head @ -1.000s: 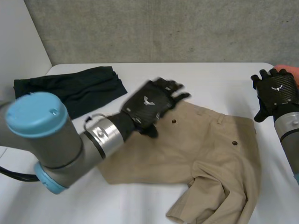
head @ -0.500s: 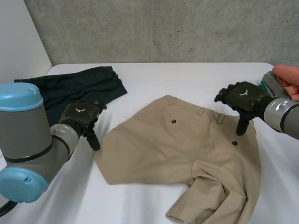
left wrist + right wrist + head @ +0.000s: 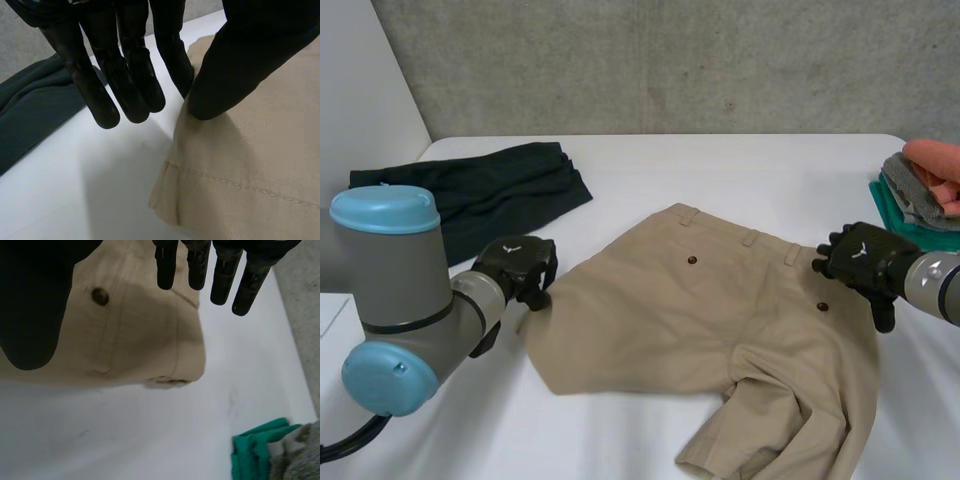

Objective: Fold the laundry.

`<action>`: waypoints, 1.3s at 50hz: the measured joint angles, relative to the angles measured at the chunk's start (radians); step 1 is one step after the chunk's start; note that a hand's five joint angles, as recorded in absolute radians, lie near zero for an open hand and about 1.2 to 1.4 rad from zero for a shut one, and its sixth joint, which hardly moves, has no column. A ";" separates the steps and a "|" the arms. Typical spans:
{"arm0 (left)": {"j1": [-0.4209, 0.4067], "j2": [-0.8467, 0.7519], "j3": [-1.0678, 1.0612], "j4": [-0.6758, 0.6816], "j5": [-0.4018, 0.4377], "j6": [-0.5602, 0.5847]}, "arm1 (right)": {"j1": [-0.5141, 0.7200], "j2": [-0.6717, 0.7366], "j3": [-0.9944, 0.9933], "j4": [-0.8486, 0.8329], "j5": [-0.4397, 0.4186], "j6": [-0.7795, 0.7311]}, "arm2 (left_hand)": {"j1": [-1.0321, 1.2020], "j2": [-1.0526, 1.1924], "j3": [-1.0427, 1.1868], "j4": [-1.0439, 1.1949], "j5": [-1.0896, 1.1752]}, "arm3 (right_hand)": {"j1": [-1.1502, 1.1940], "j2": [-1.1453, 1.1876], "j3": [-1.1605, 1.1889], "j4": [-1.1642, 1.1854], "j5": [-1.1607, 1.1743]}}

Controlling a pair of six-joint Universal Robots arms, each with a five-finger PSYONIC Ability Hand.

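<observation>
Trousers (image 3: 720, 310): tan, spread flat on the white table (image 3: 720, 170) with the waistband towards the far edge; one leg is bunched at the near side
Left corner of the trousers: pinched between the thumb (image 3: 240, 60) and the nearest finger of the left hand (image 3: 515, 265); the cloth is drawn up into a small ridge there; the other fingers (image 3: 125, 75) are held straight over bare table
Right end of the waistband: the right hand (image 3: 865, 262) is placed just above it; its fingers (image 3: 197, 265) are straight and spread, the thumb (image 3: 35, 305) is well apart, nothing is held; a dark button (image 3: 100, 296) is seen below the palm
Dark garment (image 3: 470, 190): laid at the far left, apart from the trousers
Folded stack (image 3: 920, 190): green, grey and orange pieces at the table's right edge
</observation>
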 measured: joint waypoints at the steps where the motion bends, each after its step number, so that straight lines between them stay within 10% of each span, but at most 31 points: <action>1: 0.000 -0.008 0.010 0.000 0.000 0.001 | -0.005 0.004 0.005 0.006 0.000 -0.002 | 0.000 0.000 0.000 0.000 0.000 | 0.000 0.000 0.000 0.000 0.000; 21: 0.007 -0.044 0.139 -0.008 -0.009 0.015 | -0.090 -0.051 0.233 0.147 -0.061 0.031 | 0.000 0.022 0.021 0.019 0.002 | 0.105 0.304 0.330 0.337 0.318; 42: 0.026 -0.027 0.337 -0.001 -0.011 0.015 | 0.014 -0.260 0.356 0.507 -0.442 0.158 | 0.000 0.023 0.024 0.023 0.002 | 0.244 0.315 0.308 0.361 0.312; 65: -0.095 0.111 0.281 -0.001 -0.011 0.163 | 0.005 -0.255 -0.169 0.382 -0.112 0.424 | 0.000 0.023 0.026 0.023 0.002 | 0.002 0.004 -0.002 0.001 0.004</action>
